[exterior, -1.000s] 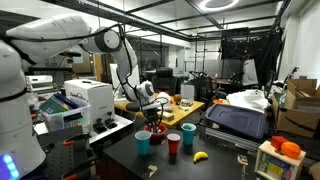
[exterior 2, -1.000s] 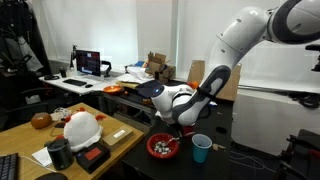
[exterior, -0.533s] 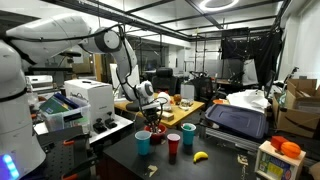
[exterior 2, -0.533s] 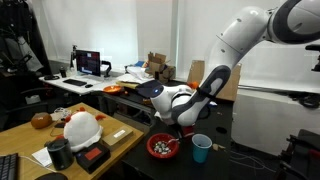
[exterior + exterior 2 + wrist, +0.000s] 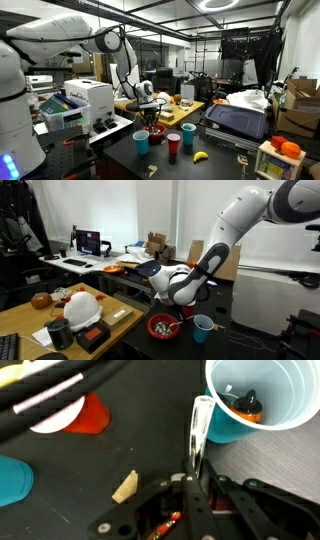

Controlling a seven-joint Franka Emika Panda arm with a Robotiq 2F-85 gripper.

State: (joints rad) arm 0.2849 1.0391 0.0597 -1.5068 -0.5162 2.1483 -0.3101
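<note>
The arm has shifted slightly since earlier; nearly shut jaws are gripping a spoon pointing straight ahead, its tip just beside the blue cup.

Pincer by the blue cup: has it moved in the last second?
Yes, slightly. In an exterior view the pincer sits up and left of the blue cup, close above the bowl.

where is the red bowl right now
In an exterior view the red bowl sits on the dark table just under the claw, which grips a spoon, with a blue cup beside it on the picture's right.
</note>
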